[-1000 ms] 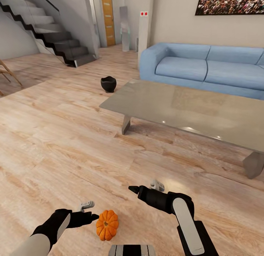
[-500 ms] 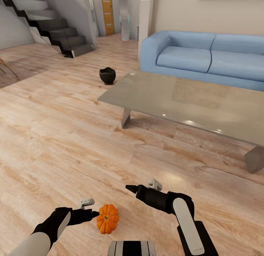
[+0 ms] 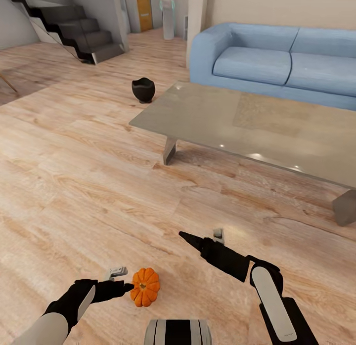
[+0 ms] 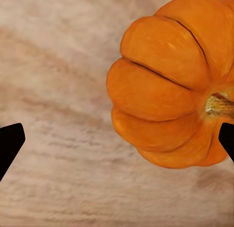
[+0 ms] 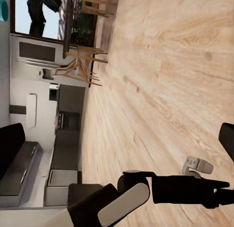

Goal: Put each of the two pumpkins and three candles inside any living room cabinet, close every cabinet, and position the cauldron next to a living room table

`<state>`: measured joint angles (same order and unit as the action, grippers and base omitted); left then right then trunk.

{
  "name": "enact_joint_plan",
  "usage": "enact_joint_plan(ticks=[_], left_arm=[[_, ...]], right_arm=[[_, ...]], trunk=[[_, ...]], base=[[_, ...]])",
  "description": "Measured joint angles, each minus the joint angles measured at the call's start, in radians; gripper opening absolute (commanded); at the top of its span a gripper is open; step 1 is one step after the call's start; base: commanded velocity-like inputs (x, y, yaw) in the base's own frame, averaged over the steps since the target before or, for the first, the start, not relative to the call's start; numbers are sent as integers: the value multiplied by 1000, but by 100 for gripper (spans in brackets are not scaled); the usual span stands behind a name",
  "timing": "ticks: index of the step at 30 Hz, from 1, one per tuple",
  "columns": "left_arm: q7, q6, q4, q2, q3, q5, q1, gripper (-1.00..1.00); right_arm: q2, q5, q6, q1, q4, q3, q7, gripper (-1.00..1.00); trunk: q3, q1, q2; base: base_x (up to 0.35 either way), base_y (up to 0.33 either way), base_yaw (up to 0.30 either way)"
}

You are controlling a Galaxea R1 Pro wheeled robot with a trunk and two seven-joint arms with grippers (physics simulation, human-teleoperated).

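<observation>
A small orange pumpkin [image 3: 145, 286] lies on the wood floor just ahead of my base. My left gripper [image 3: 126, 286] is low beside it, one fingertip reaching over it. In the left wrist view the pumpkin [image 4: 165, 90] sits off to the right, reaching under and past one of the two widely spread fingertips [image 4: 9, 144] of the open left gripper [image 4: 117, 139]. My right gripper [image 3: 190, 238] hovers open and empty over bare floor, further forward than the pumpkin. The black cauldron [image 3: 143, 89] stands on the floor beside the far corner of the glass-topped table [image 3: 207, 112].
A blue sofa [image 3: 277, 63] runs behind the table. Dark stairs [image 3: 84, 33] rise at the far left. Wide wood floor lies open between me and the table. The right wrist view looks across the floor to wooden chairs [image 5: 83, 66] and my left arm [image 5: 126, 202].
The head view has tilted down, so the room has slid up the picture. My right arm has stretched a little further forward. The left gripper stays beside the pumpkin.
</observation>
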<state>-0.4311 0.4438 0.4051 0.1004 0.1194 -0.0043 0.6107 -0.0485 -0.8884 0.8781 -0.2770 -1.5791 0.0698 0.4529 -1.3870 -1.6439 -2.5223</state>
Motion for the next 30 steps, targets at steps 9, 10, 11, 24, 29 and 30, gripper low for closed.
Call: enact_joint_plan(ticks=[9, 10, 11, 24, 29, 30], left_arm=[[-4, 5, 42, 1, 1, 1, 1, 100], [-5, 6, 49, 1, 2, 1, 1, 100], [-7, 7, 55, 1, 2, 2, 1, 100], [-87, 7, 89, 2, 1, 0, 1, 100], [-89, 2, 89, 3, 1, 0, 1, 100], [-89, 1, 89, 3, 1, 0, 1, 100]], right_arm=[[3, 7, -11, 0, 0, 5, 10, 100], [2, 8, -11, 0, 0, 6, 9, 100], [-1, 8, -12, 0, 0, 8, 7, 100], [-4, 14, -17, 0, -1, 69, -5, 100], [-5, 14, -17, 0, -1, 71, -5, 100], [-5, 14, -17, 0, -1, 71, -5, 100]], trunk=[[-19, -2, -1], [-19, -2, -1], [-19, -2, -1], [-35, -4, -2], [-43, -5, -3], [-46, -5, -3]], base=[[0, 0, 0], [0, 0, 0], [0, 0, 0], [0, 0, 0], [0, 0, 0], [0, 0, 0]])
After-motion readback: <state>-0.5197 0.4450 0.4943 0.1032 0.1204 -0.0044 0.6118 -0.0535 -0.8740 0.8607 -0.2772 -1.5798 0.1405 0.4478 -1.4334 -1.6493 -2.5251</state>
